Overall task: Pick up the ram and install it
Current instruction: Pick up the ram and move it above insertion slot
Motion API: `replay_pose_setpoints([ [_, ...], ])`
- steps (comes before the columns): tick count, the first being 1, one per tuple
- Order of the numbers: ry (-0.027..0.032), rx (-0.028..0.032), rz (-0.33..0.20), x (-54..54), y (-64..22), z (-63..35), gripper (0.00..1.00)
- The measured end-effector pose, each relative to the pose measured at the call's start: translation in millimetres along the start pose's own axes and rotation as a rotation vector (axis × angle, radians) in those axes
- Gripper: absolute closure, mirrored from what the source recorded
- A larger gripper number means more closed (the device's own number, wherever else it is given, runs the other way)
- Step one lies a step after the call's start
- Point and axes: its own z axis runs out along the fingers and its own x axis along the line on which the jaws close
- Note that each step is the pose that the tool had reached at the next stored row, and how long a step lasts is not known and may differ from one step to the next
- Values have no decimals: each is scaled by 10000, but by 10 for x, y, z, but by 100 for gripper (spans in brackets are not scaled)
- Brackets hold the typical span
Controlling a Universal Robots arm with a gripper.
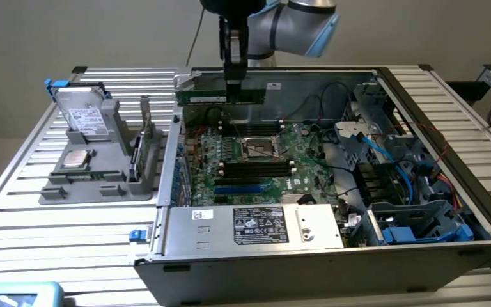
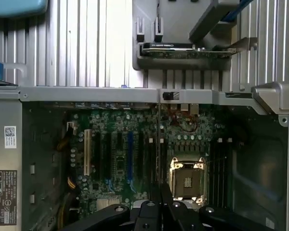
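Clamped in the narrowed jaws, the thin green circuit-board ram stick (image 1: 202,97) hangs over the far end of the open grey metal computer case (image 1: 314,275), where any tilt could jam it against the long black motherboard slots (image 1: 254,167).

No word or number here can be read for sure. A black label (image 1: 258,225) with white print and small round signs is stuck on the grey metal box (image 1: 186,240) at the front of the computer case (image 1: 314,272). Its letters are too tiny to make out. Just beside it, toward the exterior view's left, a white sticker (image 1: 201,215) has a dark square code on it. The wrist view shows both too, and they cannot be read there either. On the surface (image 1: 23,192) outside the case, a hard drive (image 1: 82,99) stands in a grey holder (image 1: 100,185). It wears a pale label (image 1: 87,121) with dark lines of print, also too tiny to read.
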Motion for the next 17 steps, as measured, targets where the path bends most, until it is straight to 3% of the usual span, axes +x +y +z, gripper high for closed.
replay_pose_setpoints([
  [8,1,52,-4,-56,-314,18,88],
  [17,1,155,30,-152,-441,48,88],
])
